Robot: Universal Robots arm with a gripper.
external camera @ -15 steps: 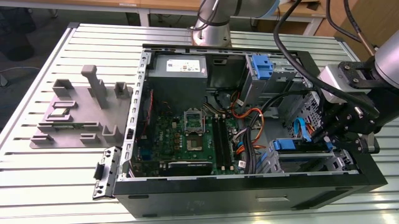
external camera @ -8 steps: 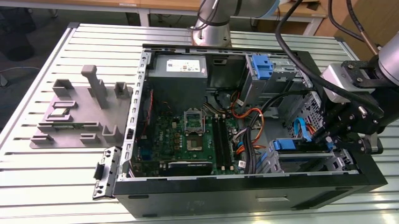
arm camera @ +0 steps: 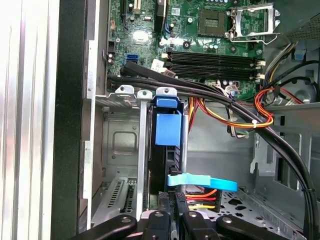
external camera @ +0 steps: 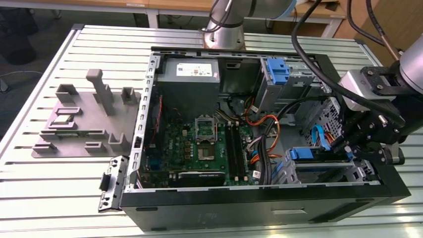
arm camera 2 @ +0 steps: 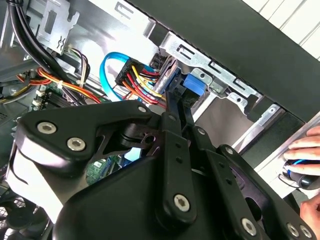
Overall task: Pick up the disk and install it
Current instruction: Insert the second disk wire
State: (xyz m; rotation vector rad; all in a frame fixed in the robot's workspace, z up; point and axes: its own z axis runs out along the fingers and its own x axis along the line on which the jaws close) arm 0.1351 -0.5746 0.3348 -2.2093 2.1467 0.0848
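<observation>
Slatted aluminium table [external camera: 53,188] carries one open PC case [external camera: 264,208] and, on the exterior view's left, one grey fixture block [external camera: 86,124]. Inside the case: one motherboard [external camera: 198,148], one grey power supply [external camera: 190,72] at the far end, one blue bracket [external camera: 278,69] in the far bay. One arm; its gripper [external camera: 353,144] sits at the exterior view's right, over the near drive cage [external camera: 324,171]. A blue-edged part, judged to be the disk [external camera: 307,153], stands in that cage just beside the gripper.

Second wrist view: gripper [arm camera 2: 176,102] has its fingers [arm camera 2: 172,107] drawn close together, tips at the disk's blue bracket [arm camera 2: 192,85] against the cage rail [arm camera 2: 210,65]. They look closed on the bracket edge, but contact itself is hidden by the linkage. One blue data cable [arm camera 2: 107,70] and one bundle of power leads [arm camera 2: 137,80] meet at the plug beside it. A person's hand [arm camera 2: 305,150] rests on a black device outside the case.

First wrist view: disk [arm camera: 167,125] stands on edge in the cage slot, blue tab up against the rail, silver body mostly hidden. Blue cable [arm camera: 200,181] crosses just below it; fingers [arm camera: 172,207] are narrow there too.

Judgement: pick-up done, disk already in the bay and near seated; final seating and release not confirmed. Count: one disk, one spare bracket, one free slot [arm camera: 120,145] beside it.
</observation>
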